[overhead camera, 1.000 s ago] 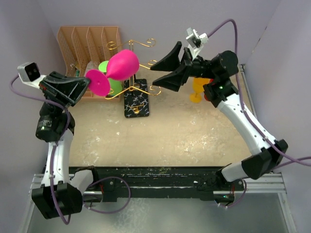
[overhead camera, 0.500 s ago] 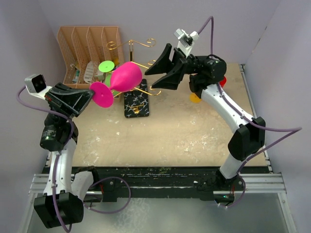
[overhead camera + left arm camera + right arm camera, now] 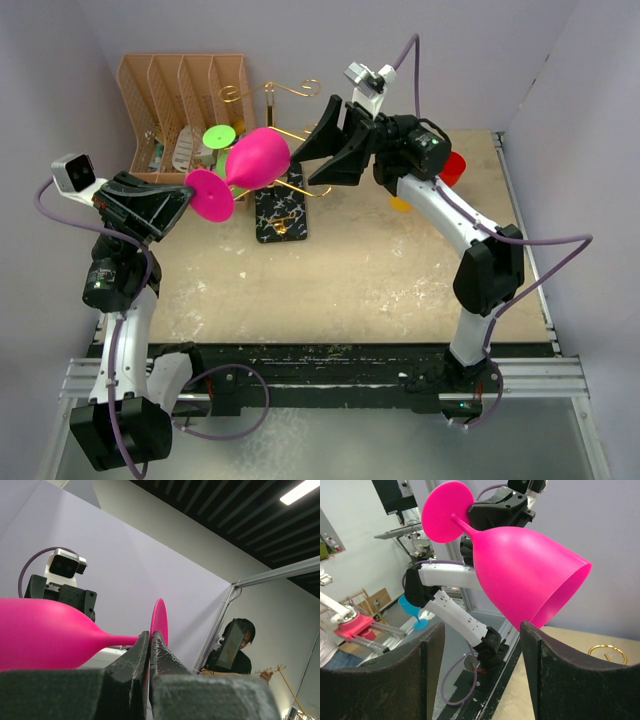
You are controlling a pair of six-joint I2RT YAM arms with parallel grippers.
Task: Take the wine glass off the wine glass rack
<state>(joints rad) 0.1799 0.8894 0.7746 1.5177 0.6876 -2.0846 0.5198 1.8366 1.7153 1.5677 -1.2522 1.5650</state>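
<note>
The wine glass (image 3: 258, 157), bright pink, lies on its side in the air above the left side of the wine glass rack (image 3: 282, 215). Its foot points left and its open bowl points right. From above the bowl overlaps the gold hook arms, but in the right wrist view a gold curl sits below it, so it looks lifted clear of the hooks. The left gripper (image 3: 190, 188) has its fingers pinched almost together on the edge of the flat foot, which shows plainly in its own wrist view (image 3: 150, 642). The right gripper (image 3: 305, 167) is spread wide and holds nothing, with the bowl's rim just ahead of and above its fingers. A green glass (image 3: 219, 136) hangs on the far left of the rack, in front of the tan organiser (image 3: 180, 90). The removal seems nearly finished. The next move is likely to draw the glass away from the wires, or for the right fingers to close gently on the bowl, keeping it level and off the hooks.
</note>
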